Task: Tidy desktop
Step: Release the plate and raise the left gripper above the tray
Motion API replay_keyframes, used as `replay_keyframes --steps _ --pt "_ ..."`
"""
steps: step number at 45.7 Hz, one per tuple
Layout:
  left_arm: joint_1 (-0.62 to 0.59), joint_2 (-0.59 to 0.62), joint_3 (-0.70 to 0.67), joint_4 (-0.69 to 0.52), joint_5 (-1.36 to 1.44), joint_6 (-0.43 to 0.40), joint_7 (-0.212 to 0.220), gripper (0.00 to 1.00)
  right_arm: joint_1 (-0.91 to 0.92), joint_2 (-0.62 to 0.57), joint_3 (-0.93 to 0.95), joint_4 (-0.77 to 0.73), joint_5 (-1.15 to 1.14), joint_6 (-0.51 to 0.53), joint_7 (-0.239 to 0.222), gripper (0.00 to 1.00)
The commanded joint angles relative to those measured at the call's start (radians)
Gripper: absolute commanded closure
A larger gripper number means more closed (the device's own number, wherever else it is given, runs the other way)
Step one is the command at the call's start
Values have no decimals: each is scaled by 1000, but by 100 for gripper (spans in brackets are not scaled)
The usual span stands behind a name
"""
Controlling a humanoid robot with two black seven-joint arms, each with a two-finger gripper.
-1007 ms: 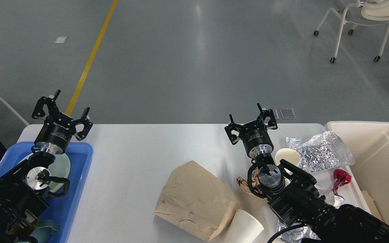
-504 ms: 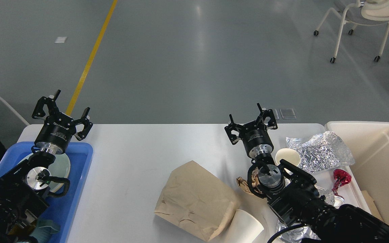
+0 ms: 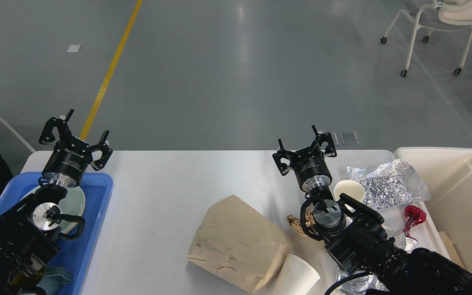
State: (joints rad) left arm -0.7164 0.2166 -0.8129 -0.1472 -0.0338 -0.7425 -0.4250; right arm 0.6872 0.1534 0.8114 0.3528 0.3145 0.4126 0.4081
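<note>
A blue plastic tray point(image 3: 96, 213) lies at the left, and a pale green plate point(image 3: 76, 203) sits inside it. A cream plastic bin point(image 3: 461, 192) stands at the right. Near the middle lies a crumpled brown paper bag point(image 3: 236, 241), and a white paper cup point(image 3: 297, 276) lies on its side touching the bag's lower right corner. Another white paper cup point(image 3: 348, 189) stands upright, just beside a crumpled sheet of silver foil point(image 3: 389, 182). A small red shiny wrapper point(image 3: 414, 216) lies close to the bin. Far behind, on the grey floor point(image 3: 236, 61), there is a yellow line point(image 3: 111, 67) and a white chair on wheels point(image 3: 441, 24).
</note>
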Motion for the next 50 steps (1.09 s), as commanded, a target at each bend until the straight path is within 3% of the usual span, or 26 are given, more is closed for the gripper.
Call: replay_keyframes --steps 1,9,25,31,39,44,50 --pt "0 0 0 0 0 0 0 0 2 0 -3 -2 0 0 -6 0" --pt "0 0 0 0 0 0 0 0 28 12 -83 -6 -14 -17 -6 0" --pt "0 0 0 0 0 0 0 0 304 -49 -90 21 -9 40 0 0" --pt "0 0 0 0 0 0 0 0 318 -72 -54 38 1 126 -2 0" --pt "0 0 0 0 0 0 0 0 315 -87 77 64 8 106 -2 0" --pt "0 0 0 0 0 0 0 0 293 -94 74 132 3 106 0 0" --pt "0 0 0 0 0 0 0 0 298 -130 77 95 3 87 -2 0"
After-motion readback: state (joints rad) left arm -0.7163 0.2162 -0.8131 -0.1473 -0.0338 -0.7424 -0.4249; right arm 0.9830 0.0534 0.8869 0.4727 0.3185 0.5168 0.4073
